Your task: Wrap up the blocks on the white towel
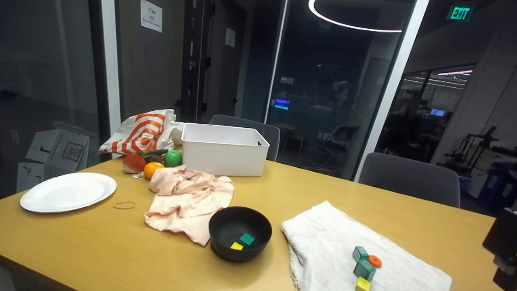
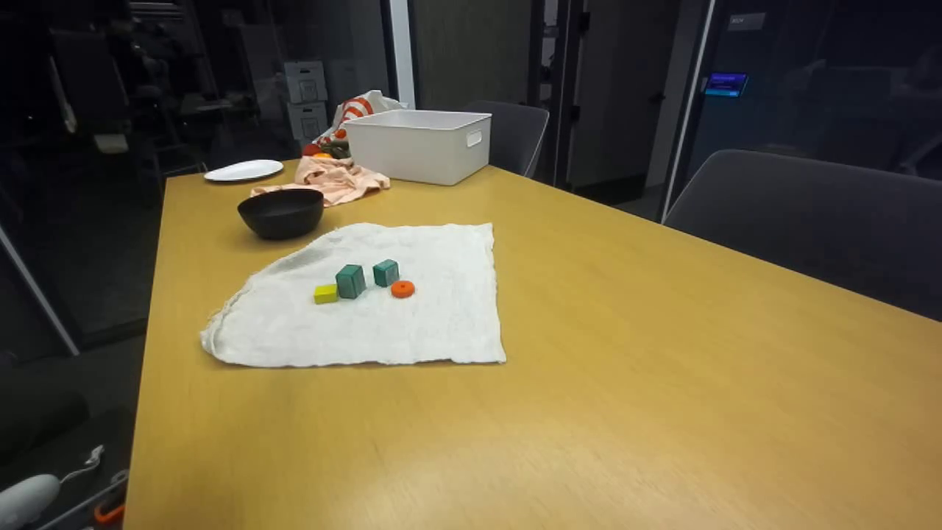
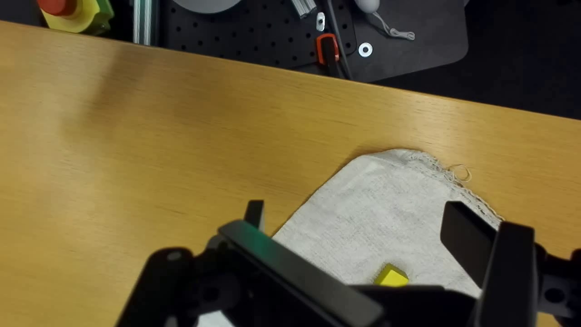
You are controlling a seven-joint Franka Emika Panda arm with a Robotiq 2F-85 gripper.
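The white towel (image 1: 323, 234) lies spread on the table, also seen in an exterior view (image 2: 441, 331) and the wrist view (image 3: 376, 209). One edge looks frayed and slightly rumpled. On it sit a yellow block (image 2: 325, 294), a larger green block (image 2: 351, 281), a smaller green block (image 2: 385, 273) and an orange ring (image 2: 402, 288). In the wrist view my gripper (image 3: 361, 227) is open and empty above the towel. The yellow block (image 3: 390, 276) shows between its fingers; the green blocks and ring are hidden there. Part of the arm (image 1: 503, 246) shows at an exterior view's right edge.
A black bowl (image 1: 218, 230) holding a green and a yellow block stands beside the towel. Beyond it lie a pink cloth (image 1: 190, 202), white bin (image 1: 224, 159), white plate (image 1: 68, 192), toy fruit (image 1: 173, 158) and a bag (image 1: 141, 131). The table edge (image 3: 290, 72) runs near the towel.
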